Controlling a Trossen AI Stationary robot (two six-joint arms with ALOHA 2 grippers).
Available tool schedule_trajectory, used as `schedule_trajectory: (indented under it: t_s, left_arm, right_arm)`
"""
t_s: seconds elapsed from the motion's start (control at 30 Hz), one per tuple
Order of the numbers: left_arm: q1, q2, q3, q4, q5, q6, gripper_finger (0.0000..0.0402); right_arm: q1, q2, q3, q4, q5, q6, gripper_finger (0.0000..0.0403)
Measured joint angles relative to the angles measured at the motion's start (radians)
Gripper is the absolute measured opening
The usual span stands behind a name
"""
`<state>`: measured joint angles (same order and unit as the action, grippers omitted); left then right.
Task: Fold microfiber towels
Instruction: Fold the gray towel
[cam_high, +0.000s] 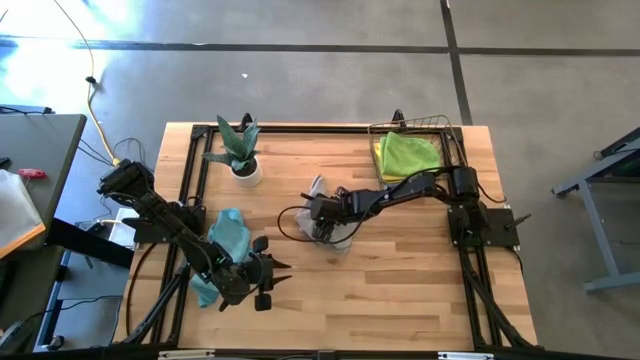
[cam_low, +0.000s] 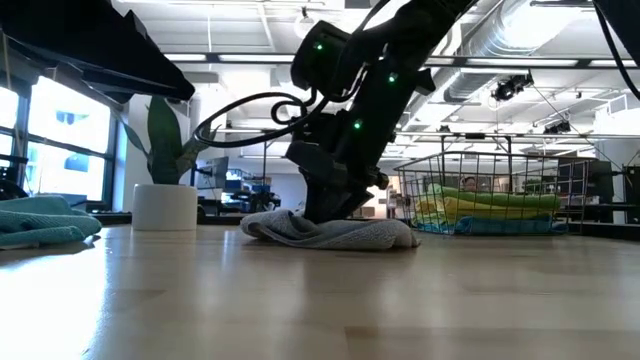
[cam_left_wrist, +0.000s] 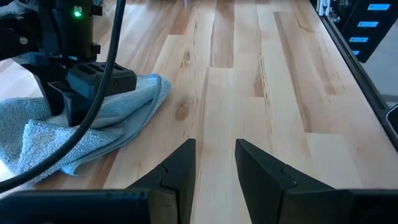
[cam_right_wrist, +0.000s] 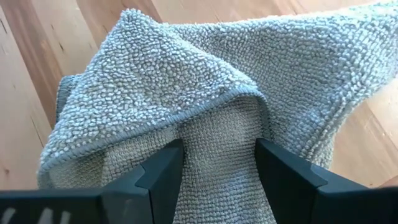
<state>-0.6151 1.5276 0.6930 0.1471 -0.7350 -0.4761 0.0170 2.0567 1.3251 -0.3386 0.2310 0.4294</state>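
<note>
Grey towel (cam_high: 325, 222) lies crumpled mid-table directly beneath our right gripper (cam_right_wrist: 219, 163), whose spread fingers straddle a raised fold, while our left gripper (cam_left_wrist: 214, 163), parted and empty, waits near-left.

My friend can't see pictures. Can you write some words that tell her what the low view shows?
A dark robot gripper presses down on a crumpled grey towel on a wooden table. A potted plant stands left; a wire basket holding folded towels stands right.
</note>
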Motion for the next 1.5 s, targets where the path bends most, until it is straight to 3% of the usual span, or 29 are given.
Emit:
schedule_trajectory:
  t_s: [0.6, 1.0, 1.23, 1.5]
  left_arm:
    - [0.007, 0.0, 0.0, 0.001, -0.002, 0.042, 0.0103]
    - [0.007, 0.0, 0.0, 0.021, -0.123, 0.034, 0.0103]
    - [0.046, 0.0, 0.0, -0.011, -0.189, -0.109, 0.0103]
    - [0.204, 0.035, -0.001, -0.12, -0.182, -0.214, 0.0103]
  right_arm:
    - [0.0, -0.001, 0.0, 0.017, -0.003, 0.017, 0.0193]
    - [-0.006, -0.01, 0.002, 0.172, 0.0, -0.049, 0.0193]
    - [0.006, -0.154, 0.003, -0.06, 0.012, -0.124, 0.0193]
    - [0.107, -0.226, 0.002, -0.339, 0.235, -0.144, 0.0193]
